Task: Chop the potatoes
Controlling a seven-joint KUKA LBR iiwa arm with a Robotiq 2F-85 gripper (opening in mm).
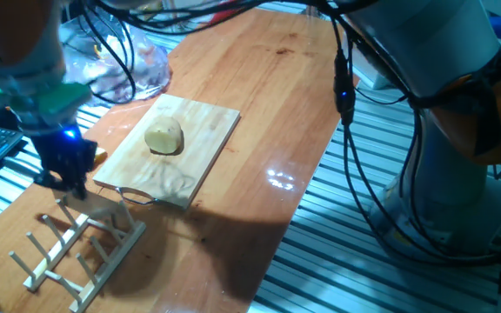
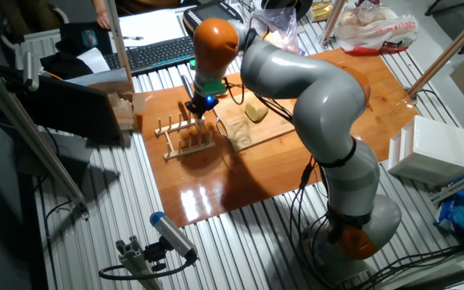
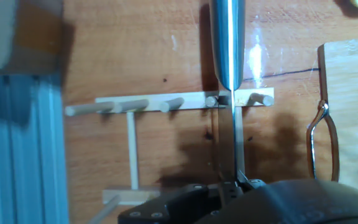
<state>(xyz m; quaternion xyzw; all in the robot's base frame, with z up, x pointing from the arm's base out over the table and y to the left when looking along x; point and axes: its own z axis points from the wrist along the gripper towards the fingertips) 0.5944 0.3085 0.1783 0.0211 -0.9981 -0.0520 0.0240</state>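
A pale yellow peeled potato chunk [image 1: 164, 136] lies on the wooden cutting board [image 1: 211, 130], also seen in the other fixed view [image 2: 255, 111]. Cut potato shows partly on the table beside the board's left edge. My gripper [image 1: 63, 169] hangs left of the board, over a wooden peg rack [image 1: 76, 248], well away from the potato. In the hand view the gripper [image 3: 232, 182] is shut on a steel knife [image 3: 227, 43], which runs up the frame across the rack's peg bar [image 3: 166, 102]. The potato chunk is out of the hand view.
A wire loop handle [image 3: 325, 140] sticks out from the board's near edge [image 3: 353, 81]. Crumpled plastic bags [image 1: 120, 61] lie at the table's far end. A keyboard [image 2: 155, 52] sits beyond the rack. Cables [image 1: 350, 130] hang at the table's right edge.
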